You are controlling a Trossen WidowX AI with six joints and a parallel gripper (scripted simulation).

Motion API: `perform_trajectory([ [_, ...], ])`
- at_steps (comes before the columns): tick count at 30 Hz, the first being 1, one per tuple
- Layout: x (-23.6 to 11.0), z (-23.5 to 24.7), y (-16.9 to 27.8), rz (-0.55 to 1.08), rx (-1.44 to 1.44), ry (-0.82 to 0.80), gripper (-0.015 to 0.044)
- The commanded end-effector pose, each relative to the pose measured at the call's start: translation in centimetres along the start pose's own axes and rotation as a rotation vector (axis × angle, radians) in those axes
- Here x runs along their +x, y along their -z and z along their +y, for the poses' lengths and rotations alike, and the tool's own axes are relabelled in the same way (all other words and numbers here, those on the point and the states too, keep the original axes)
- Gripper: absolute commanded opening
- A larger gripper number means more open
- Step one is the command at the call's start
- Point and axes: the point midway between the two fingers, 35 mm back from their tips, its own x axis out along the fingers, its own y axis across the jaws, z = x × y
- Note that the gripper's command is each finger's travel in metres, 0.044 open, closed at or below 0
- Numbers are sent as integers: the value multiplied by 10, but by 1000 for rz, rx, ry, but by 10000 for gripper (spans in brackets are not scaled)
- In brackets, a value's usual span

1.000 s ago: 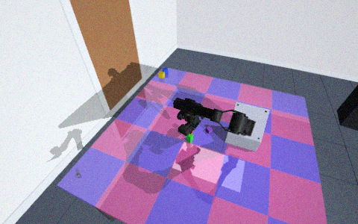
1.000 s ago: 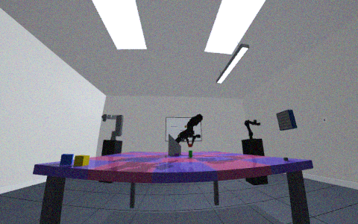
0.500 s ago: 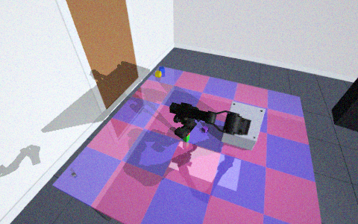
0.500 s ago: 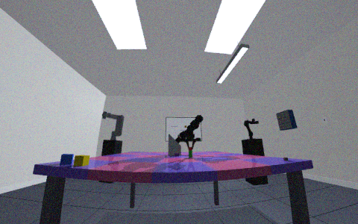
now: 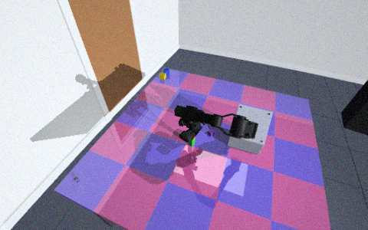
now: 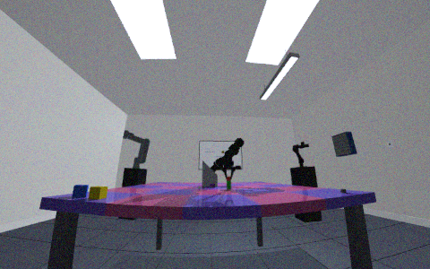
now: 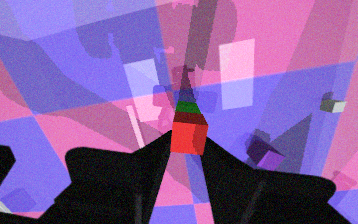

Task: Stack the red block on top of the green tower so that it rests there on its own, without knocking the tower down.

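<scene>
My gripper is shut on the red block. The green tower stands upright on the checkered table, right below the red block. In the wrist view, only the tower's green top shows just past the block. In the exterior view the red block sits directly over the green. I cannot tell whether the two touch.
A small purple block lies close to the tower. A small grey cube lies farther off. Blue and yellow blocks sit at a far table corner. The arm's grey base stands beside the tower.
</scene>
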Motion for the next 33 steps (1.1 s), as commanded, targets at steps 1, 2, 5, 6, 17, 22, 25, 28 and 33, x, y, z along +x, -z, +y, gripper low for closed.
perform_trajectory([
  [1, 0, 1, 0, 1, 4, -5, 0],
  [2, 0, 1, 0, 1, 4, -5, 0],
  [5, -5, 0, 0, 0, 4, -4, 0],
  [6, 0, 0, 0, 2, 4, 0, 26],
  [17, 0, 0, 0, 2, 4, 0, 315],
  [22, 0, 0, 0, 2, 4, 0, 440],
  [25, 0, 0, 0, 2, 4, 0, 440],
  [28, 0, 0, 0, 2, 4, 0, 440],
  [33, 0, 0, 0, 2, 4, 0, 440],
])
